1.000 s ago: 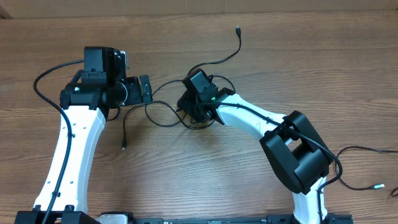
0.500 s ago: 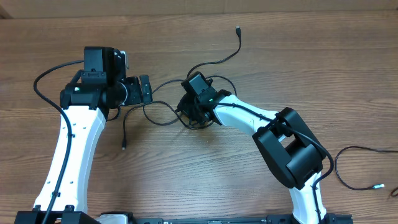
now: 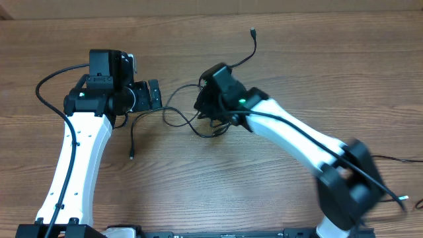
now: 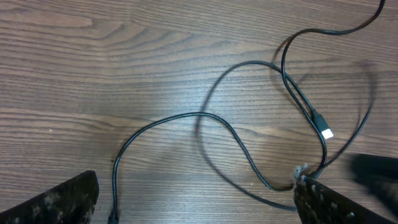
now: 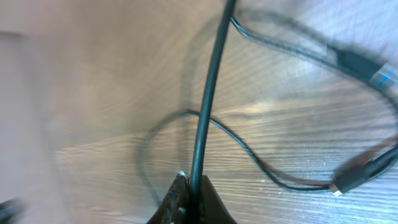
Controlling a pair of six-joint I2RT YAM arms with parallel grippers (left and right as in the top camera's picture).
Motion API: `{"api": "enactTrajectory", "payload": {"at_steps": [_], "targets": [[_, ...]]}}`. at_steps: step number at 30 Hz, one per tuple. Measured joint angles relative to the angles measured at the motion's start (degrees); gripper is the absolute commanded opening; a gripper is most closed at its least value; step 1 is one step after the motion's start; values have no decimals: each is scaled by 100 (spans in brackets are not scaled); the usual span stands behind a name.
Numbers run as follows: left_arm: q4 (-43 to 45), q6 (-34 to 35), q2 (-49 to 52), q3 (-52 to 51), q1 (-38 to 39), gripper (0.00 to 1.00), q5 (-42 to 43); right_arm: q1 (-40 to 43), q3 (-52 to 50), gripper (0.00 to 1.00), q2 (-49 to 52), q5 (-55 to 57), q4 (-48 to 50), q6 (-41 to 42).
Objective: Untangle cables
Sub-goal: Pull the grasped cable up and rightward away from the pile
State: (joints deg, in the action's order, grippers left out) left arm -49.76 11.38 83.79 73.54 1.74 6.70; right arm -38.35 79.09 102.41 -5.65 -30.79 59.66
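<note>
The cables (image 3: 177, 116) are thin black cords in loose loops mid-table, between my two grippers. One end runs up to a plug (image 3: 252, 30); another end lies at the lower left (image 3: 131, 156). My right gripper (image 3: 210, 111) sits over the tangle and is shut on a cable strand (image 5: 208, 106), which runs straight up from its fingertips (image 5: 194, 186). My left gripper (image 3: 156, 94) is open and empty just left of the loops. In the left wrist view the loops (image 4: 249, 165) and a plug (image 4: 324, 130) lie between its wide fingers (image 4: 196, 199).
The thick black arm wire (image 3: 49, 82) loops at the far left. Another thin black cable (image 3: 390, 197) lies at the right table edge. The wooden table (image 3: 330, 66) is bare at the back and front.
My right arm swung out to the right, and its gripper rose slightly up and right with the cable strand. The loops stretched a little rightward. The left arm has not moved.
</note>
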Motion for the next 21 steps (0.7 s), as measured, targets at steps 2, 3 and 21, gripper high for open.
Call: {"api": "enactTrajectory", "payload": {"at_steps": [2, 3, 21], "targets": [[0, 0, 0, 0, 0, 99, 0, 0, 0, 4, -710, 313, -186, -192], [0, 0, 0, 0, 0, 100, 0, 0, 0, 4, -1001, 455, -186, -280], [0, 0, 0, 0, 0, 100, 0, 0, 1945, 4, -3550, 2465, -273, -1512]]}}
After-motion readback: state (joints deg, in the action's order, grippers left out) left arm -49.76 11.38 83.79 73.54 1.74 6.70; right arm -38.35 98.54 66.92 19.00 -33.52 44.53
